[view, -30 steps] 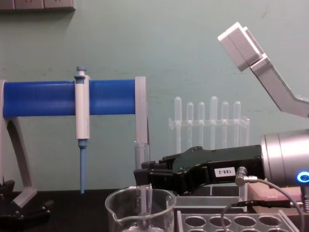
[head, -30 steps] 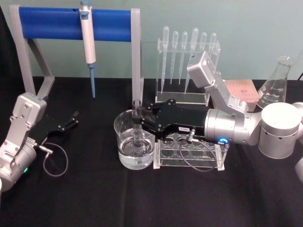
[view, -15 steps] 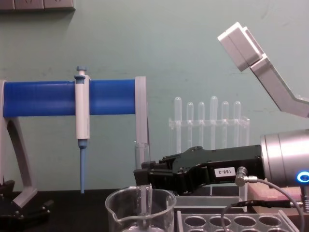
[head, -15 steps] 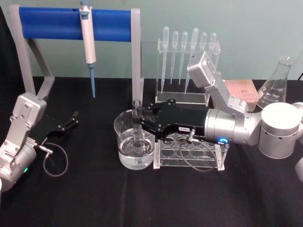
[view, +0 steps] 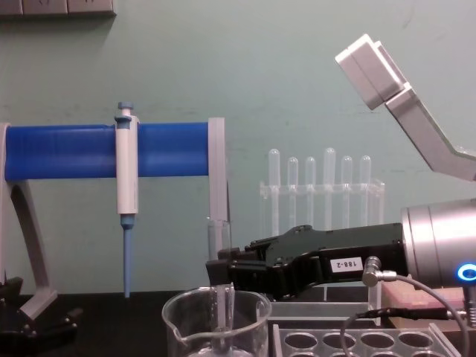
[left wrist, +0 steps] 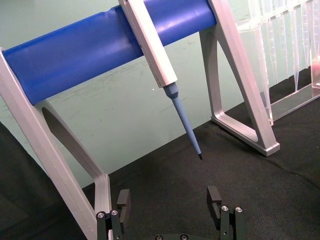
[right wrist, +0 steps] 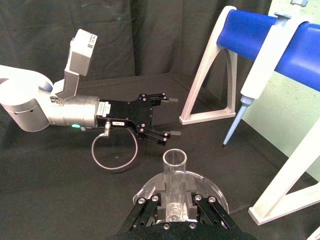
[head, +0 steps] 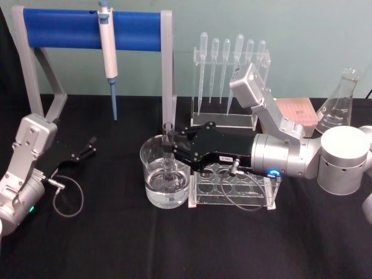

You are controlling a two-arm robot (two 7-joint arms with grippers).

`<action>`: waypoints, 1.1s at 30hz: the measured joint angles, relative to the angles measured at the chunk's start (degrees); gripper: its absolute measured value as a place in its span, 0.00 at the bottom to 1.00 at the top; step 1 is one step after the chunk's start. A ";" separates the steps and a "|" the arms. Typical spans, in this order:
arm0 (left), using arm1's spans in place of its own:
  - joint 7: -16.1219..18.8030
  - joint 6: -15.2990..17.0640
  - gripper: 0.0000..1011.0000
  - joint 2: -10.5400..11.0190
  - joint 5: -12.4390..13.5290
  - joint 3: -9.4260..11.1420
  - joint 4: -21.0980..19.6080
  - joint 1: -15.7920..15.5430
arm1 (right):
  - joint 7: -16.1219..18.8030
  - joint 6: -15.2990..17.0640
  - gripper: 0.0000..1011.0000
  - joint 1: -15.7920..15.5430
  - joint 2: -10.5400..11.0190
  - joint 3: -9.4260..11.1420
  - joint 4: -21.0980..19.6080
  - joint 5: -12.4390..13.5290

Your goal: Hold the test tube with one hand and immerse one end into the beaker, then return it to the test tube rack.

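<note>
The test tube [head: 168,135] stands upright near the middle of the desk [head: 174,250], its rounded lower end dipped into the water in the beaker [head: 149,174] and its open rim rising above the beaker's lip. The right tool [head: 171,152] pinches the tube partway up its length – one black finger on either side, seen plainly from the right wrist camera – with the arm reaching in from the desk's right edge. That arm's silver wrist passes over the test tube rack [head: 209,196], a clear block with round holes that sits just beside the beaker on the side toward the right edge. A grey cable loops down from the wrist in front of the rack.

The left tool [head: 92,145] sits low over the black desk near the left edge, well apart from the beaker, its fingers spread with nothing between them.

Along the back edge, a white-and-blue pipettor [head: 107,49] hangs tip down from the blue bar [head: 64,27] of a grey stand [head: 168,75] – the stand's right leg comes down just behind the beaker. A clear holder of thin bulb-topped pipettes [head: 232,64] stands further along the back edge, with a pink box [head: 299,110] and a conical glass flask [head: 337,107] toward the back right corner.
</note>
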 joint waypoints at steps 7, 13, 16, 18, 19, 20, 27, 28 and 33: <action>0.00 0.00 0.99 0.00 0.00 0.00 0.00 0.00 | 0.00 0.00 0.22 0.00 0.00 0.00 0.00 0.00; 0.00 0.00 0.99 0.00 0.00 0.00 0.00 0.00 | 0.00 0.00 0.22 0.00 0.00 0.00 0.00 0.00; 0.00 0.00 0.99 0.00 0.00 0.00 0.00 0.00 | 0.00 0.00 0.22 0.00 0.00 0.00 0.00 0.00; 0.00 0.00 0.99 0.00 0.00 0.00 0.00 0.00 | 0.00 0.00 0.22 0.00 0.00 0.00 0.00 0.00; 0.00 0.00 0.99 0.00 0.00 0.00 0.00 0.00 | 0.00 0.00 0.22 0.00 0.00 0.00 0.00 0.00; 0.00 0.00 0.99 0.00 0.00 0.00 0.00 0.00 | 0.00 0.00 0.22 0.00 0.00 0.00 0.00 0.00; 0.00 0.00 0.99 0.00 0.00 0.00 0.00 0.00 | 0.00 0.00 0.22 0.00 0.00 0.00 0.00 0.00; 0.00 0.00 0.99 0.00 0.00 0.00 0.00 0.00 | 0.00 0.00 0.22 0.00 0.00 0.00 0.00 0.00; 0.00 0.00 0.99 0.00 0.00 0.00 0.00 0.00 | 0.00 0.00 0.22 0.00 0.00 0.00 0.00 0.00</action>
